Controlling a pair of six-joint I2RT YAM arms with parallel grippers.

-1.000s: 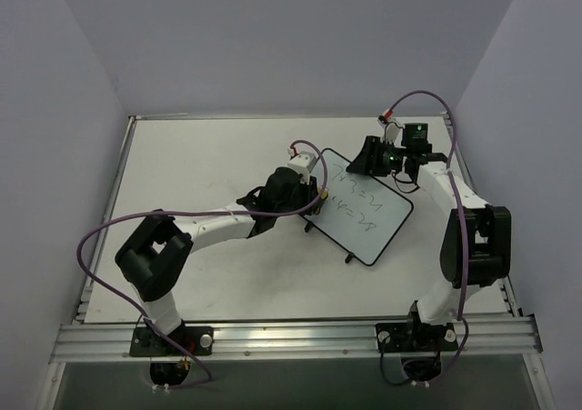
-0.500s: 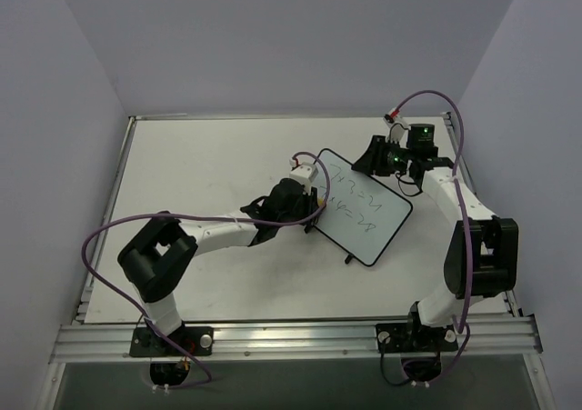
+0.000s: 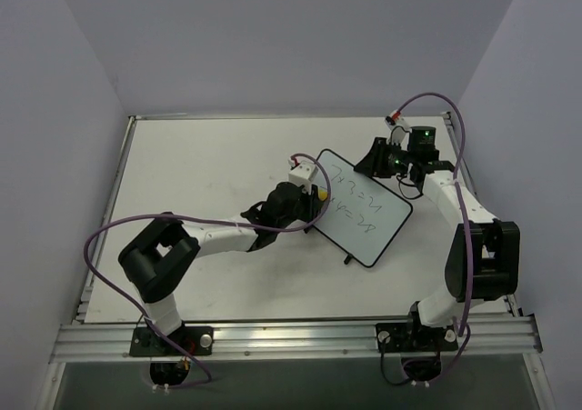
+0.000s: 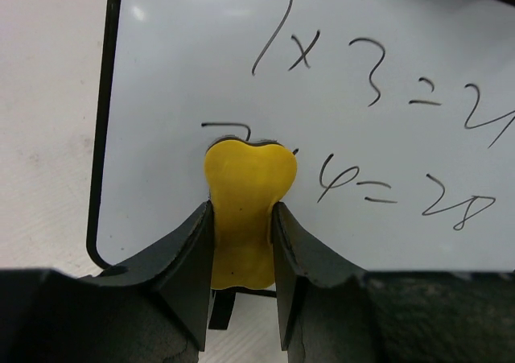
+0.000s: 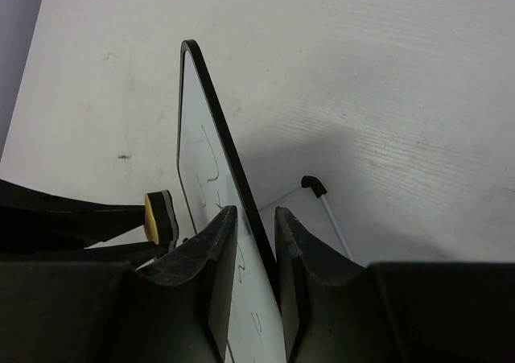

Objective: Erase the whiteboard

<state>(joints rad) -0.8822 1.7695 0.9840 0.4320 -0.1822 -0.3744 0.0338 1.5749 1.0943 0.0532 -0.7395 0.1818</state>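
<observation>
The whiteboard [image 3: 366, 208] stands tilted on its black feet at the table's middle right, with dark sums written on it. In the left wrist view the whiteboard [image 4: 386, 81] fills most of the frame. My left gripper [image 4: 241, 210] is shut on the yellow bone-shaped eraser [image 4: 248, 182], which is pressed against the board's lower left, over the start of the second line. From above, the left gripper [image 3: 314, 201] is at the board's left edge. My right gripper [image 5: 256, 212] is closing on the whiteboard's [image 5: 201, 158] black-framed edge, partway along its far side.
The white table [image 3: 200, 165] is walled in on three sides, with a metal rail [image 3: 291, 337] at the near edge. Purple cables loop over both arms. A black foot [image 5: 314, 186] on a thin wire sticks out behind the board.
My left gripper is still at the board's left edge with the eraser. The right gripper has shifted only slightly and is closing on the board.
</observation>
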